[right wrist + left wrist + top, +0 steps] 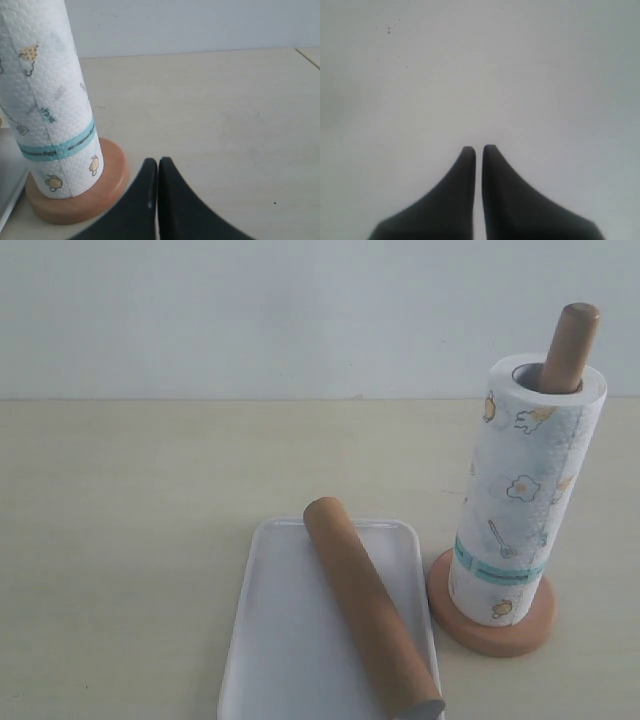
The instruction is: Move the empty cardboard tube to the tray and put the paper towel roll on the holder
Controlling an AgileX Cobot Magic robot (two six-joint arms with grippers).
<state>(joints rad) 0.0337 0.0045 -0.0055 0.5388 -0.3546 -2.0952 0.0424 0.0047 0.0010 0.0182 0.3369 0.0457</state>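
Observation:
The brown cardboard tube [368, 602] lies lengthwise on the white tray [275, 640] at the front of the table. The paper towel roll [520, 495] stands upright on the wooden holder [492, 625], and the post tip [573, 340] sticks out of its core. Neither arm shows in the exterior view. In the right wrist view my right gripper [158, 161] is shut and empty, a little apart from the holder base [80, 202] and the roll [50, 95]. My left gripper [479, 148] is shut with nothing in it, before a plain grey surface.
The beige table [140, 500] spreads left of the tray and behind it to a pale wall. A tray edge [11, 192] shows beside the holder base in the right wrist view.

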